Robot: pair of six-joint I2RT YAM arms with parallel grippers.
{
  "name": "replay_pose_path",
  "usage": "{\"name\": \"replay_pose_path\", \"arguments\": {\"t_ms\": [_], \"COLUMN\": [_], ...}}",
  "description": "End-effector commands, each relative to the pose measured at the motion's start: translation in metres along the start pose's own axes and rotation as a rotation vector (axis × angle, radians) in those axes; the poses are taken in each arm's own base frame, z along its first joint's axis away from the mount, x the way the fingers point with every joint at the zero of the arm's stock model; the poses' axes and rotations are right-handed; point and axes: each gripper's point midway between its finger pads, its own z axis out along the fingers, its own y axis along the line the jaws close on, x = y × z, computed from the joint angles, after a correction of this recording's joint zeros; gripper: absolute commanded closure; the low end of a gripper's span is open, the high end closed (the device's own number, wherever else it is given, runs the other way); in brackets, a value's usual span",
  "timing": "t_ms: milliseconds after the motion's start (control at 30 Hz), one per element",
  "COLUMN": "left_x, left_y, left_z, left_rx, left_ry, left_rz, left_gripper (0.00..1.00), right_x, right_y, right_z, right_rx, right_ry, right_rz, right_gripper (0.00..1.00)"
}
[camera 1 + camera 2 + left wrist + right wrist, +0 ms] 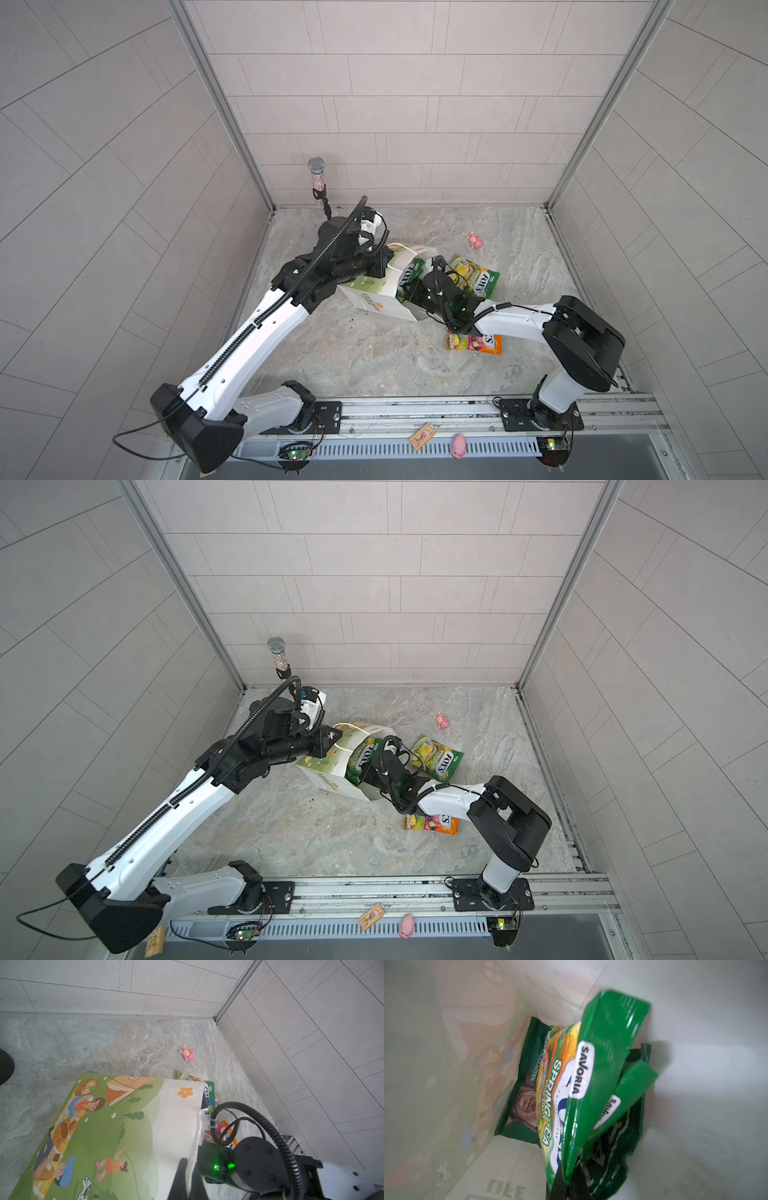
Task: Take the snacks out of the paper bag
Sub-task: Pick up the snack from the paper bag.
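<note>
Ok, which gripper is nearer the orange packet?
Right. The right gripper is inside the bag mouth, nearer the orange packet; the left gripper pinches the bag rim on the far side.

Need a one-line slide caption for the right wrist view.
Inside the paper bag, the right gripper pinches a green candy packet; a dark green crisp bag lies deeper in.

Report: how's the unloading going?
Left end effector shut on paper bag. Right end effector inside, shut on green candy packet. Yellow-green packet, orange packet out; crisp bag inside.
</note>
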Motion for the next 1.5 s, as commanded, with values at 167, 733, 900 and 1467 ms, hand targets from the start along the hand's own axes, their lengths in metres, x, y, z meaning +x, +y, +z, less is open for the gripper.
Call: {"name": "replay_pose_path", "arguments": {"t_ms": [167, 733, 900, 1467], "left_x": [0.007, 0.001, -0.003, 0.013], "left_y": [0.005, -0.018, -0.023, -0.011], "left_z": [-0.002, -0.007, -0.014, -0.017], "left_rx": [-0.023, 0.083, 0.099, 0.045], "left_ry": [0.022, 0.034, 0.030, 0.075], "left_rz": [0.025, 0.018, 0.019, 0.048], "left_gripper": [1.00, 1.00, 1.00, 1.00], "right_x": [-0.017, -0.015, 0.012, 0.002], "right_y": [-0.015, -0.007, 0.020, 0.026], "right_z": [-0.015, -0.002, 0.002, -0.040], "right_rx": [0.019, 0.018, -0.041, -0.013], "right_ry": [0.036, 0.026, 0.051, -0.031], "right_rz": [-0.046, -0.053, -0.047, -0.128], "right_gripper": [0.98, 0.86, 0.98, 1.00]}}
